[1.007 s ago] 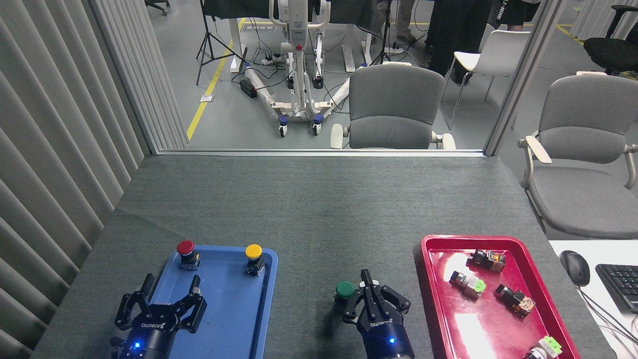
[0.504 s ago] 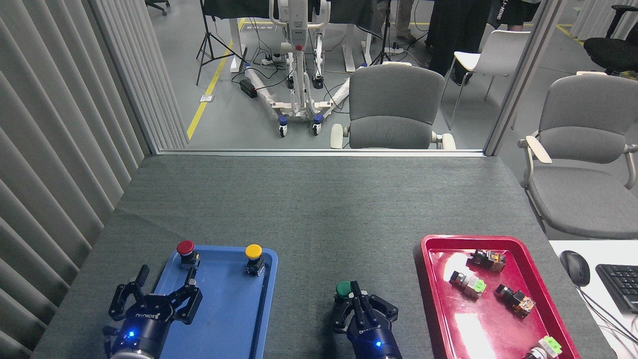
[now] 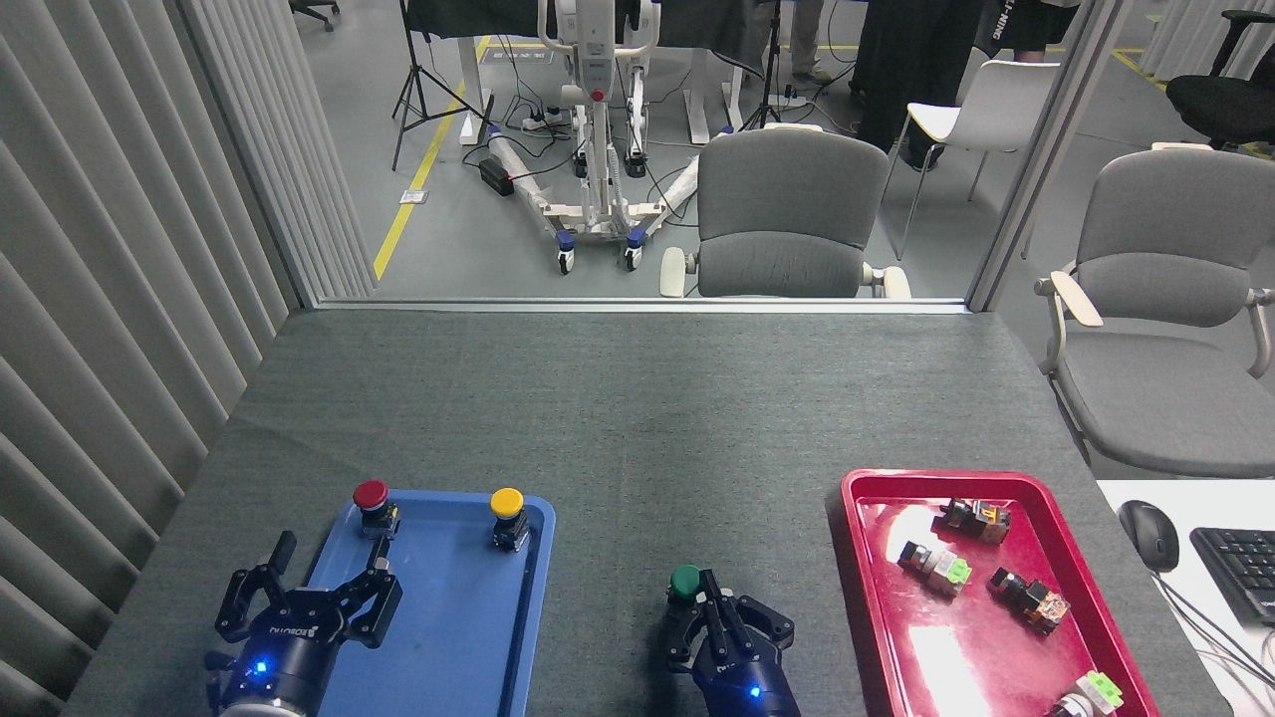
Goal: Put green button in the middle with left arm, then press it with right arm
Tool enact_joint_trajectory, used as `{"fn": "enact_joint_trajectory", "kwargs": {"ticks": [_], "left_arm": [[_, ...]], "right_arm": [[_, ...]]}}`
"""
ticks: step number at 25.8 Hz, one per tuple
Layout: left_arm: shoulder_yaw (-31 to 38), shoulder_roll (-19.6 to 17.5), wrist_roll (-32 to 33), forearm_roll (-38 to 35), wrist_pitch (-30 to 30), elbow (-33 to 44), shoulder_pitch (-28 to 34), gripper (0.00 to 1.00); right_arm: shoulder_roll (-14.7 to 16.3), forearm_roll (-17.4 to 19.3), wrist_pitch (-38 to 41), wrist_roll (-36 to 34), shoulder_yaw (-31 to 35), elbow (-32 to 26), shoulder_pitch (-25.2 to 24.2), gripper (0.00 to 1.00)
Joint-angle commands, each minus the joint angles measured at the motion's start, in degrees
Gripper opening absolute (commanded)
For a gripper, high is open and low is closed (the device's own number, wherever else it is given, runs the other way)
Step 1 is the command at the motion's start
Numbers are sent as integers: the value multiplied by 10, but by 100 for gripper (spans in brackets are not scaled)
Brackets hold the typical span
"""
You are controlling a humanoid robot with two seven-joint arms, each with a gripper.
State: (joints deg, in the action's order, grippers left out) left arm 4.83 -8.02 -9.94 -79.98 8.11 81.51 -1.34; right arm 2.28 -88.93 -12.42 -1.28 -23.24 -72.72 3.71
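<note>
Lower left: left gripper (image 3: 304, 588), jaws spread, empty, over the near end of a blue tray (image 3: 468, 637) holding a red-capped button (image 3: 373, 504) and a yellow-capped button (image 3: 508, 514). Lower centre: green button (image 3: 685, 582) upright on bare counter cloth (image 3: 618, 428), between the trays; likely light, rigid, tippable; press squarely on cap. Right gripper (image 3: 714, 609) touching or just behind it, jaws drawn together. Lower right: red tray (image 3: 862, 558) of assorted switches, clear of the path.

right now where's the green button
In the head view the green button stands on the bare grey cloth between the blue tray and the red tray, near the bottom centre, right at the fingertips of the right end effector.
</note>
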Motion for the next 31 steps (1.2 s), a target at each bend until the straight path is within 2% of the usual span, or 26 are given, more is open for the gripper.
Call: {"fn": "enact_joint_trajectory", "kwargs": {"ticks": [1, 2, 3, 4, 6, 7, 8, 14, 19, 22, 31], "left_arm": [[0, -1, -3, -1, 3, -11, -6, 99], [0, -2, -3, -1, 5, -12, -6, 99], [0, -2, -3, -1, 5, -13, -7, 99], [0, -2, -3, -1, 5, -13, -8, 99], [0, -2, -3, 0, 4, -13, -8, 99], [0, -4, -3, 0, 4, -13, -8, 99], [0, -5, -3, 0, 5, -13, -8, 99], [0, -6, -4, 0, 7, -13, -8, 99], [0, -6, -8, -1, 8, -13, -7, 99], [0, -6, -9, -2, 8, -7, -6, 99], [0, -5, -9, -1, 7, -10, -8, 99]], "right_arm": [[-1, 2, -4, -62, 4, -26, 1, 7], [-1, 3, -5, -84, 6, -36, 0, 12], [-1, 4, -6, -101, 7, -44, 0, 24], [0, 4, -9, -111, 7, -54, -2, 41], [1, 4, -21, -115, 10, -73, -5, 83], [2, 4, -24, -115, 11, -79, -6, 95], [3, 4, -25, -115, 13, -85, -8, 98], [11, 5, -19, -115, 67, -120, -52, 99], [35, 7, 4, -115, 141, -152, -103, 99], [41, 23, 23, -116, 178, -169, -136, 99], [45, 26, 35, -112, 194, -167, -143, 99]]}}
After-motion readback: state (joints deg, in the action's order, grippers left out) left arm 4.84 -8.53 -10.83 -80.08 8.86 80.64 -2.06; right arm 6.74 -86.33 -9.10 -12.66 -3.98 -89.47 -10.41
